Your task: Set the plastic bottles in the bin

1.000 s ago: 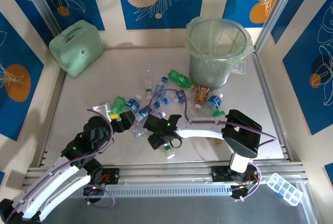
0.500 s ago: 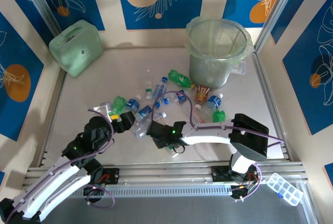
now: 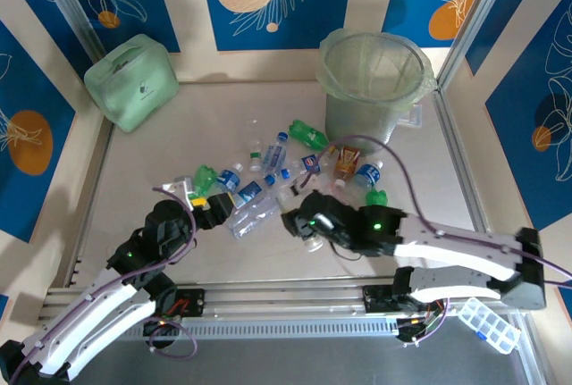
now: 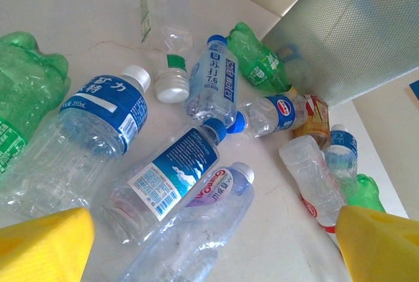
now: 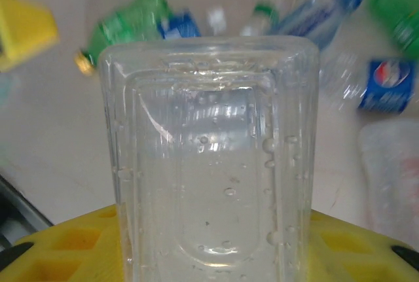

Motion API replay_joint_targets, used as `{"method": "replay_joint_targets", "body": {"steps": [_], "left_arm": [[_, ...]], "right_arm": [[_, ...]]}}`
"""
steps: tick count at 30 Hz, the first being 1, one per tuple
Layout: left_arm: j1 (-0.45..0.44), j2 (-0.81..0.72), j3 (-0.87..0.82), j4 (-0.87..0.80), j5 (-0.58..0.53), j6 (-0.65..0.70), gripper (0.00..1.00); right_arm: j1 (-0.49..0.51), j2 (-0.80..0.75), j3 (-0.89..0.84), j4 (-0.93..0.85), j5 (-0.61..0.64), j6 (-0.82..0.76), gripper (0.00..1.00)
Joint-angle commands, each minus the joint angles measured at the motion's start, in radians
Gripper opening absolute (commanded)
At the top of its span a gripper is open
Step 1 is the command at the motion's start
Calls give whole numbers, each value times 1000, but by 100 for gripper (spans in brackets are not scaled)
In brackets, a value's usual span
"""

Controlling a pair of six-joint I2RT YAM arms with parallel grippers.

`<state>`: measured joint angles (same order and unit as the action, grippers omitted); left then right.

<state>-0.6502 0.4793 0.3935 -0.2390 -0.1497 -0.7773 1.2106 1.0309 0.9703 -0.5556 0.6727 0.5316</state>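
Observation:
Several crushed plastic bottles lie scattered mid-table, clear with blue labels, some green. The pale-green bin stands behind them at the back right; its wall rises at the top right of the left wrist view. My right gripper is at the near side of the pile, shut on a clear square-sided bottle that stands between its yellow fingers. My left gripper is open at the pile's left edge, its jaws wide either side of a clear purple-labelled bottle on the table.
A mint-green rounded case sits in the far left corner. A clear compartment box lies past the metal rail at the near right. Walls close in the table on the left, back and right.
The right arm has swung out to the right and its gripper has closed on the clear bottle, carrying it rightward. The left arm has stayed put.

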Motion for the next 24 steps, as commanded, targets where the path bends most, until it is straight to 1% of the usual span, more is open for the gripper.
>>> {"method": "replay_joint_targets", "body": {"steps": [1,4,6,8,12,16,19,21,23,24], "left_arm": [[3,4,-5,32,23,15,94],[4,4,-8,38,25,16,94],[3,8,-11,49,36,15,94],[3,14,-10,53,41,14,93],[3,18,-10,54,47,12,93],[4,19,-10,58,53,12,93],[3,22,-10,62,60,10,93],[3,24,-10,62,61,12,93],[4,22,-10,63,61,11,93],[4,22,-12,65,61,12,93]], "right_arm": [[-90,-77,118,-18,63,-124,45],[-235,-95,241,5,16,-191,45],[-342,-68,334,31,-25,-226,44],[-449,-13,427,43,-66,-251,43],[-659,149,619,33,-153,-261,43],[-782,341,813,-5,-152,-296,43],[-882,487,958,-67,-228,-261,43],[-958,586,1048,-116,-314,-201,43],[-993,679,1147,-174,-320,-184,43],[-1013,719,1191,-194,-353,-174,43]]}}
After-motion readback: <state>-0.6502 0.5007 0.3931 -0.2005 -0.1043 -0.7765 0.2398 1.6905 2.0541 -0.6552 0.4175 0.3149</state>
